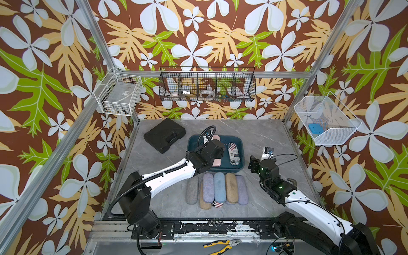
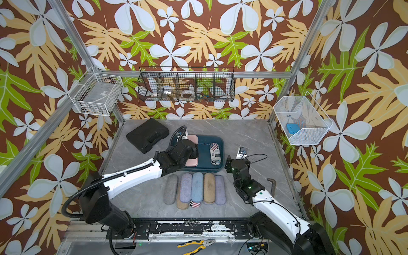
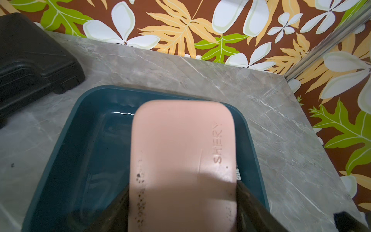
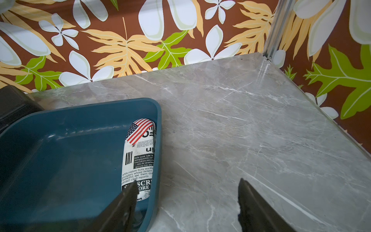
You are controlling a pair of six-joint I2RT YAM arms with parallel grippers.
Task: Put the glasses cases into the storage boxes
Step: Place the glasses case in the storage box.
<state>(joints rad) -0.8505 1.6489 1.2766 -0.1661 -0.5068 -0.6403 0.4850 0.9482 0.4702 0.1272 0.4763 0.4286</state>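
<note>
In both top views the left gripper (image 1: 216, 154) hangs over the tub (image 1: 236, 141), clamped on the pink case (image 1: 216, 163), whose two ends stick out past the wrist, crosswise to the tub. The print case (image 1: 234, 153) lies inside the tub, along the wall nearest the right arm. The right gripper (image 1: 253, 163) hovers just beside the tub's near corner on that side. A row of cases (image 1: 217, 187) lies on the table just in front of the tub, with two more partly tucked under the row.

In the left wrist view the fingers (image 3: 249, 200) squeeze the pink case's long sides. The tub floor beside it is bare. The case does not touch the floor yet.

In the right wrist view the fingers (image 4: 128, 196) stand apart with nothing between them, one over the tub's corner, one over the table.

The step in hand looks like setting down the pink case. The next move calls for lowering it flat, parallel to the print case and close to it so room stays for the row, then letting go and lifting straight up.
</note>
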